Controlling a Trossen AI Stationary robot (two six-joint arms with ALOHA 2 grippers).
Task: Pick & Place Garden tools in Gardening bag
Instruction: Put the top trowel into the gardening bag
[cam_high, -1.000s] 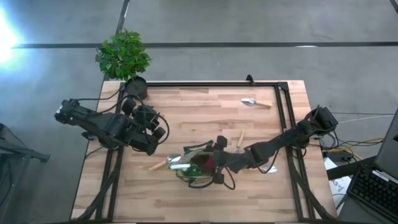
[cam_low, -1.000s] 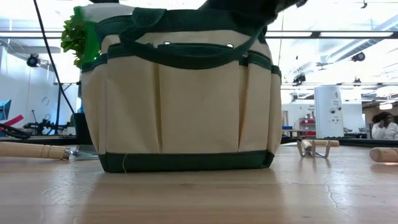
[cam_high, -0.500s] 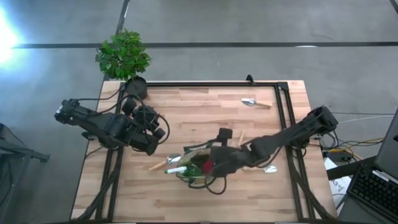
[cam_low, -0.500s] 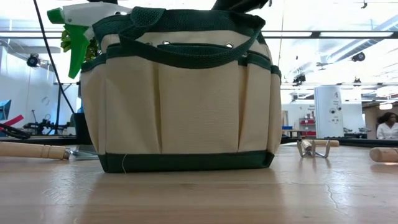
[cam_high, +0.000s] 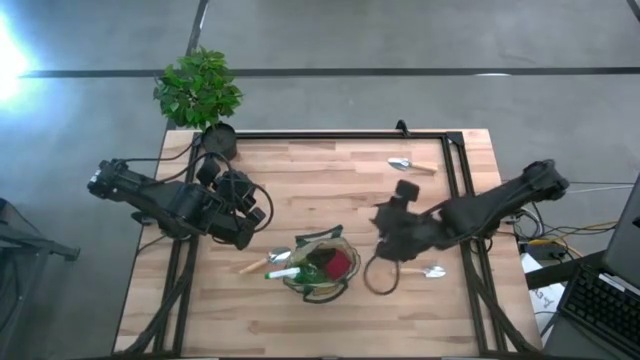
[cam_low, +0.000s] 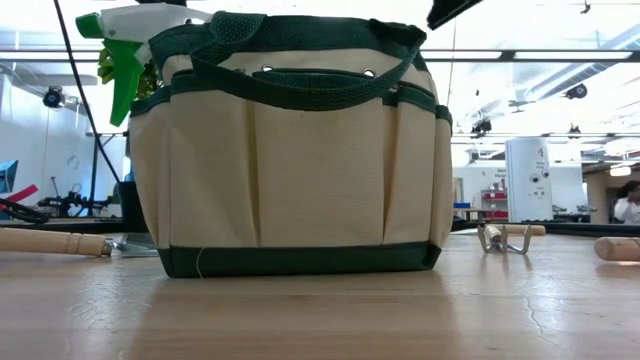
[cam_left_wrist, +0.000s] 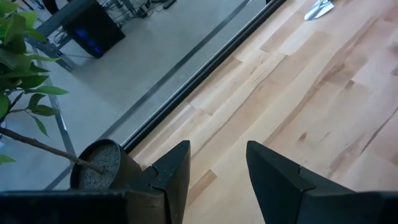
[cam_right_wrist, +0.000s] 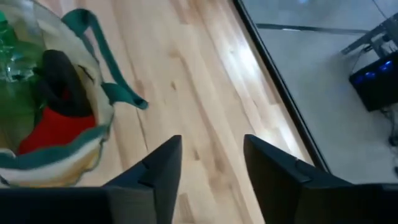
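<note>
Bag (cam_high: 318, 268): I see red item and sprayer (cam_low: 125, 45) inside.
Left out: trowels (cam_high: 412, 165), rake (cam_low: 505, 236).
Right end effector (cam_right_wrist: 206, 171): apart, empty.
Left end effector (cam_left_wrist: 216, 180): apart, idle.

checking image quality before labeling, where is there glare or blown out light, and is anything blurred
High view: strong white glare at the left edge on the floor. Low view: bright ceiling lights behind the gardening bag wash out the background. Right wrist view: a shiny reflection streaks the table, and the bag there looks soft, slightly blurred.

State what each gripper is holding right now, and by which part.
Nothing is held. The right gripper is open and empty beside the gardening bag; the left gripper is open and empty over bare table.
</note>
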